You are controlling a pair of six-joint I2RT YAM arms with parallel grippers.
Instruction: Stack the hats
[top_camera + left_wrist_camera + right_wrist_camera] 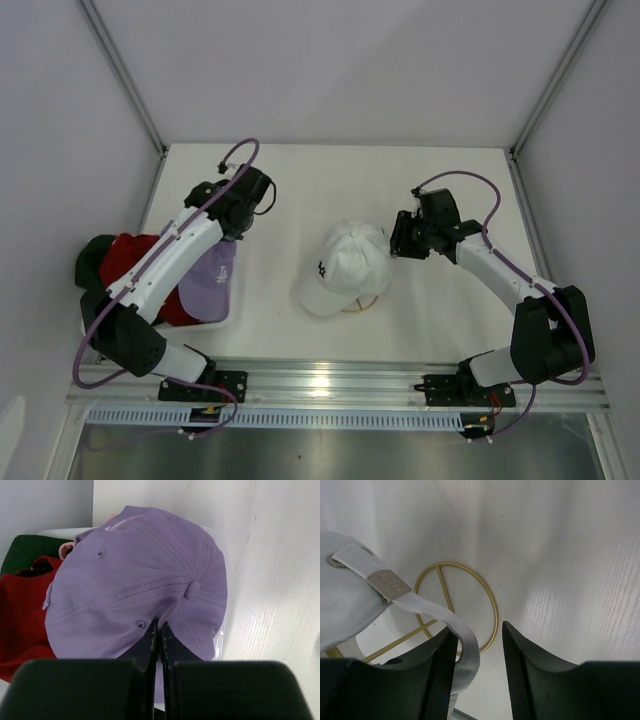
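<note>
A lavender hat lies crown up on the pile at the table's left. Under it are a red hat, a dark green hat and a sliver of a pink one. My left gripper is shut, pinching the lavender hat's fabric near its top button. A white hat sits mid-table on a gold wire stand. My right gripper stands open at its back, and the white strap hangs between the jaws against the left finger.
The pile of hats rests in a white tray by the left wall. White walls with metal posts close in the table at the back and on both sides. A metal rail runs along the near edge by the arm bases.
</note>
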